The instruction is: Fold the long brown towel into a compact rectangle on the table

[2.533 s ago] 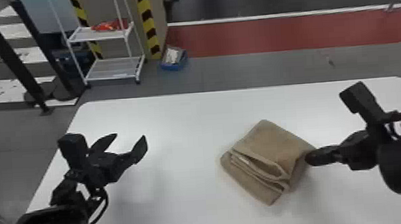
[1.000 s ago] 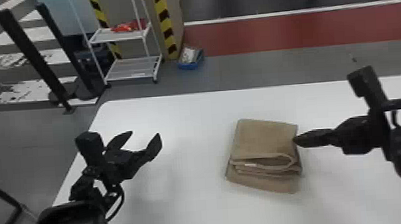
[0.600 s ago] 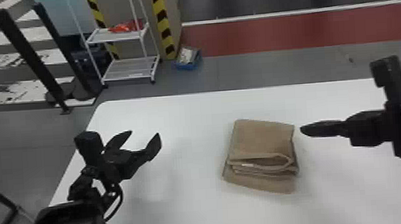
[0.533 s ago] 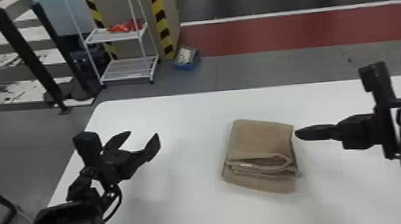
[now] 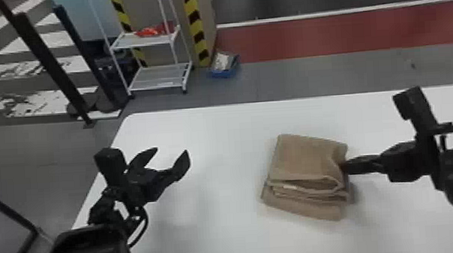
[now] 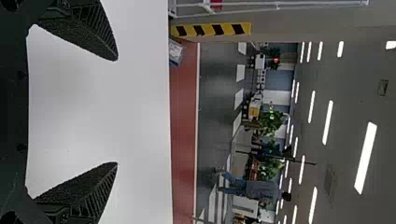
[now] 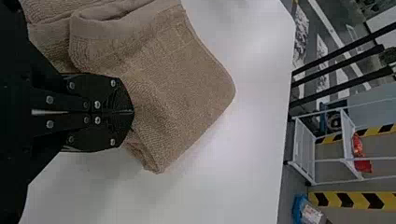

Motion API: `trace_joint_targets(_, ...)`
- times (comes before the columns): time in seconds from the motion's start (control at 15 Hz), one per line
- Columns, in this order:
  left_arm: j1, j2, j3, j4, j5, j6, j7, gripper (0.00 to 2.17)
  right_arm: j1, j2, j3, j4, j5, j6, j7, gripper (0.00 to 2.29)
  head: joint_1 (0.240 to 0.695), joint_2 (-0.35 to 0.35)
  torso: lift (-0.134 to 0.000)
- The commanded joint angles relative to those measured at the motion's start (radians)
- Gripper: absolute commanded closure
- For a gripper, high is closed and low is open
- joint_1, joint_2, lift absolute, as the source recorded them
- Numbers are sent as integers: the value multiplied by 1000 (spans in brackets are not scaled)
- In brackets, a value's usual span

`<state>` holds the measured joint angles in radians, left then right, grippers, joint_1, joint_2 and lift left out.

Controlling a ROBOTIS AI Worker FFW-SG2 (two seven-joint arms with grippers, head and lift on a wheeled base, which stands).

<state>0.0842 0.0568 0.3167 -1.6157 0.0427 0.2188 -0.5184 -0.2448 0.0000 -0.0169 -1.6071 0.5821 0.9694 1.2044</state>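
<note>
The brown towel [image 5: 302, 157] lies on the white table [image 5: 213, 226], folded into a thick, roughly rectangular bundle, its layered folds on the near side. My right gripper [image 5: 346, 167] is at the towel's right edge with fingers together, and the cloth is dented there. From the right wrist, the shut tips of the right gripper [image 7: 132, 112] press against the towel [image 7: 187, 84], in full view, with no cloth over them. Over the table's left part, my left gripper [image 5: 172, 150] stands open, away from the towel. The left gripper [image 6: 116, 111] has nothing between its spread fingers.
Beyond the table's far edge stand a white shelf rack [image 5: 159, 77] with a red item on it and a blue bin [image 5: 225, 66] on the floor. Dark posts [image 5: 51, 67] rise past the table's left side.
The towel has turned from a diagonal to a squarer position. My right gripper drew back to the right, then came left against the towel's right edge, denting it. The left gripper keeps its pose.
</note>
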Motion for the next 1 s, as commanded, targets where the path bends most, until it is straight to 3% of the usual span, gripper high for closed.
trace_joint_targets(0.0,-1,0,-7,4,0,-2,0,80,1,1,9,-1,48,-4,-16,2192,695,190,-124)
trace_joint_targets(0.2,-1,0,-13,2,0,-2,0,80,-10,1,-8,-5,53,-16,-60,2192,695,166,-124)
trace_joint_targets(0.4,3,0,-1,0,0,-2,0,80,6,1,-74,-145,-47,61,18,2192,695,153,-124)
trace_joint_targets(0.53,3,0,2,0,0,-2,0,80,2,1,-104,-191,-119,107,24,2192,695,159,-124)
trace_joint_targets(0.73,3,0,-4,0,0,-2,0,80,9,1,-46,-134,-162,55,-23,2192,695,166,-124)
trace_joint_targets(0.93,5,0,2,2,2,-2,0,80,-1,1,18,-11,-123,-4,-72,2192,695,188,-124)
